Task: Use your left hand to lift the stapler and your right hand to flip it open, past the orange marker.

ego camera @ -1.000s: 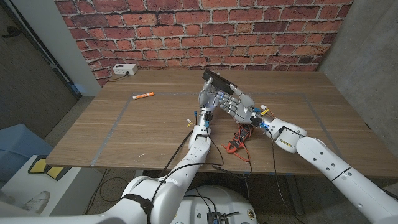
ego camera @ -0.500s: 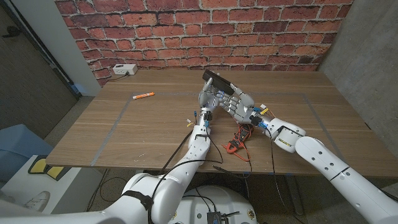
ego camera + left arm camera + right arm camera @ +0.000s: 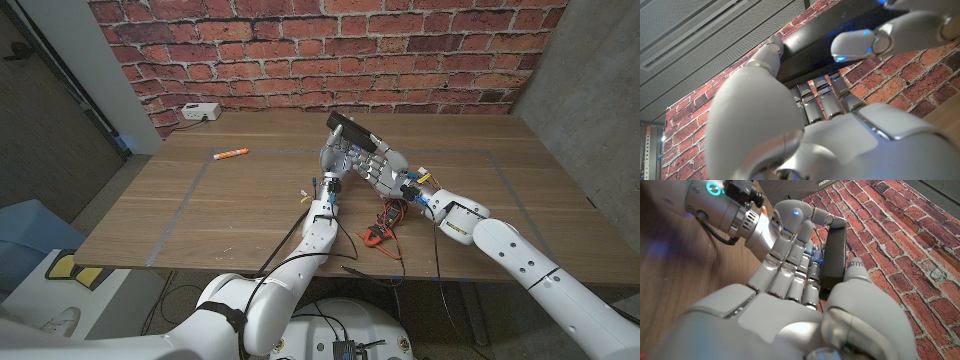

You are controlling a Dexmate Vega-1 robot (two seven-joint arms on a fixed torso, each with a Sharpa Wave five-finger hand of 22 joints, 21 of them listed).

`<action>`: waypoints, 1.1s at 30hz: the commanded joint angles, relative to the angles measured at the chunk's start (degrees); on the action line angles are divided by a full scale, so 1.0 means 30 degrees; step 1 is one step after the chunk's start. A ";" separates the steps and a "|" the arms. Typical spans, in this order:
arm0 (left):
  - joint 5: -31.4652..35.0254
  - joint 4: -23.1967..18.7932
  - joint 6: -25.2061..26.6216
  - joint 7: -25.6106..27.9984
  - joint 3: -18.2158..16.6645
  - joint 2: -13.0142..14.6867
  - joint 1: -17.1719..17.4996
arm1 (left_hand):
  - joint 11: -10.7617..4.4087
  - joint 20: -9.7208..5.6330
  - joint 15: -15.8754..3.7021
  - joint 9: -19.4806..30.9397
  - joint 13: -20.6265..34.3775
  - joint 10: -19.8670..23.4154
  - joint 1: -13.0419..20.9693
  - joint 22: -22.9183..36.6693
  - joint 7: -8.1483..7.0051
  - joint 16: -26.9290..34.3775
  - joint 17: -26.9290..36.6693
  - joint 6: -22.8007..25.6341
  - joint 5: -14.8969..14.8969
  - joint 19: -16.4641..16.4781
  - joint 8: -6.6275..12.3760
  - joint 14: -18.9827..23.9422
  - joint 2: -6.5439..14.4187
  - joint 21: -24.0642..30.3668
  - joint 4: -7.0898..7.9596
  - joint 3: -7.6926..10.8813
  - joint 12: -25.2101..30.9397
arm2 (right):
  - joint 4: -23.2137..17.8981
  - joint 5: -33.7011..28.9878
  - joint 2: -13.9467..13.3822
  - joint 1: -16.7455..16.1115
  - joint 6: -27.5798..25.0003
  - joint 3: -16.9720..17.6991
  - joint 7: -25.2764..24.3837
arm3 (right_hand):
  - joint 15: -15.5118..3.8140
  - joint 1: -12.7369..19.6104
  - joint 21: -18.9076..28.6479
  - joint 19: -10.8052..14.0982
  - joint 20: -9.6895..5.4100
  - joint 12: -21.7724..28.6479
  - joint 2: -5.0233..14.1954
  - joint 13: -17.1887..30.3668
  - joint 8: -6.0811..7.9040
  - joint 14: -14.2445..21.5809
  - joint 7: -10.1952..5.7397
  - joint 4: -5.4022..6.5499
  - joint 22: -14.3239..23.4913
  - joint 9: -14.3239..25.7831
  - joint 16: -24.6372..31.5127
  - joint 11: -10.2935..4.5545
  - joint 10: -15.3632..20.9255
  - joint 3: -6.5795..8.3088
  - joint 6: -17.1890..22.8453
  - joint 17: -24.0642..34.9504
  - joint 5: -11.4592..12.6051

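We look along the palm of the right hand point(image 3: 790, 315), whose pale grey fingers point(image 3: 790, 277) reach toward a black stapler point(image 3: 834, 255). The thumb point(image 3: 856, 277) lies against one side of the stapler and the fingers meet its other side, so the hand holds it. Beyond, the left hand point(image 3: 785, 227) grips the same stapler, a blue light glowing on one finger. Its wrist point(image 3: 730, 205) carries a teal ring light and a black cable. The wooden table point(image 3: 700, 280) and a red brick wall point(image 3: 920, 250) lie behind.
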 commanded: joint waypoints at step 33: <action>0.0461 0.2975 -0.0184 -0.1702 -0.0837 -0.0499 -0.1372 | -0.1389 -0.1647 -0.2722 0.2201 0.0607 0.1650 0.2062 0.0086 -0.1959 0.0176 0.0071 0.3443 0.0115 0.0010 0.1878 0.0206 0.2017 0.0130 0.1017 0.0768 0.0061 | 0.0051 0.0451 0.0379 0.0203 -0.0448 0.0012 -0.1003 | -0.1520 -0.1416 -0.0025 -0.0081 -0.0013 -0.0156 -0.0323 -0.0134 0.0480 -0.0140 -0.0287 0.0596 0.0016 -0.0094 -0.0364 -0.0198 0.0203 -0.0253 0.1955 0.0139 -0.0120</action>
